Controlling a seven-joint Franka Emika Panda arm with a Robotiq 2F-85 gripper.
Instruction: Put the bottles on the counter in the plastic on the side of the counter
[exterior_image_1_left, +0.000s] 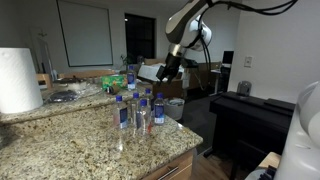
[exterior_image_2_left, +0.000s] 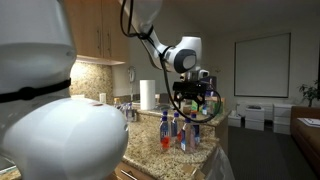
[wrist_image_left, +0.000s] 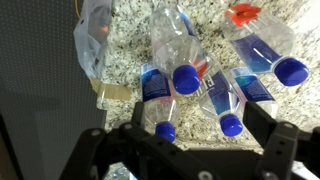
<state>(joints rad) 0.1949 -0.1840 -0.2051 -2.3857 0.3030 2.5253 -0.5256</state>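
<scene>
**Jaws wide apart over the bottle cluster, nothing held**

In my wrist view the gripper (wrist_image_left: 185, 152) fills the bottom edge. Its two dark fingers (wrist_image_left: 280, 145) are spread as wide as they go, with nothing between them and nothing touching them. The tool hangs clear above the counter (wrist_image_left: 125, 70), in contact with no bottle.

Right beneath the tool stand the bottles (wrist_image_left: 175, 75), upright and packed close together. They are clear with blue labels, and I make out at least five. Two small blue caps sit just ahead of the gap between my fingers, and a larger blue cap stands behind them near the middle of the view. Farther out and to the right of the picture is a blue-capped bottle (wrist_image_left: 255, 45), with red at its base.

Ahead of the tool, toward the left of the wrist picture, the plastic (wrist_image_left: 92, 40) hangs at the counter's edge. It is crinkled and clear, and it sits near the cluster but apart from it. The surface past that edge is dark.

In both exterior views the gripper (exterior_image_1_left: 168, 68) (exterior_image_2_left: 193, 105) hovers above the bottles (exterior_image_1_left: 133, 105) (exterior_image_2_left: 180, 130) near the end of the counter (exterior_image_1_left: 60, 140). Well away from the tool stands a white paper-towel roll (exterior_image_1_left: 18, 80). Off the counter's end is black piano-like furniture (exterior_image_1_left: 250, 110).
</scene>
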